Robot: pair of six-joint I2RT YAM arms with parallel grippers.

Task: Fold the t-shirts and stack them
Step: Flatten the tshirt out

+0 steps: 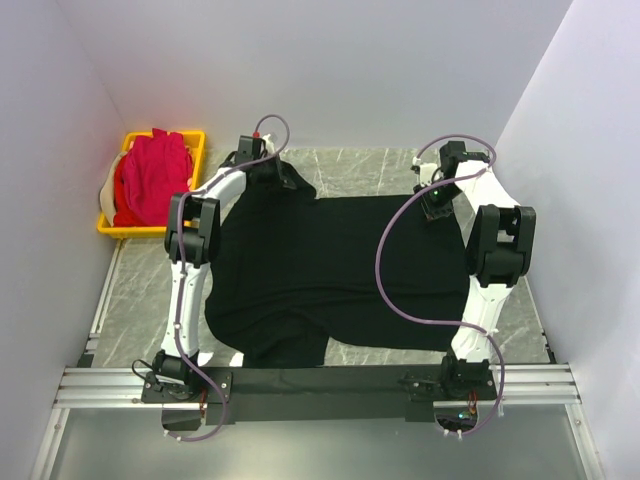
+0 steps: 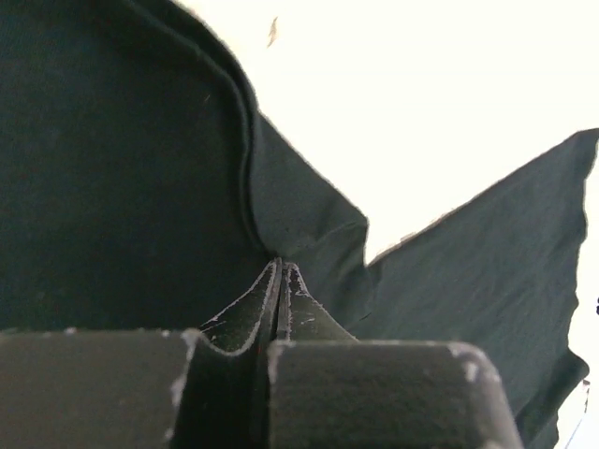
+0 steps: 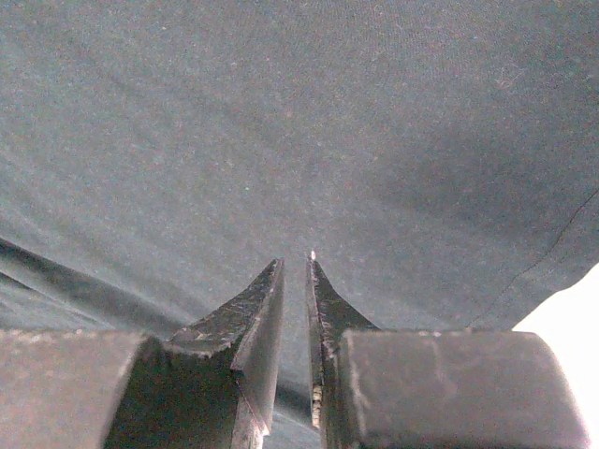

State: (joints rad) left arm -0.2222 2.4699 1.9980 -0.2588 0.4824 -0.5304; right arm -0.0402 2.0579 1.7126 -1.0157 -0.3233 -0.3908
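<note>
Jaws of left gripper clenched on black shirt at its far-left corner. Right gripper jaws near-closed over far-right cloth, grip can't tell. Shirt spread mid-surface, long axis left-right. Pink shirts in crate, far-left corner.

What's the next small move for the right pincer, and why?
Probably lower the right pincer and close it on the black t-shirt. It stands slightly open over flat cloth, with nothing visibly pinched, while the left pincer is shut on a fold at the far left. Both far corners likely need a grip before folding.
</note>
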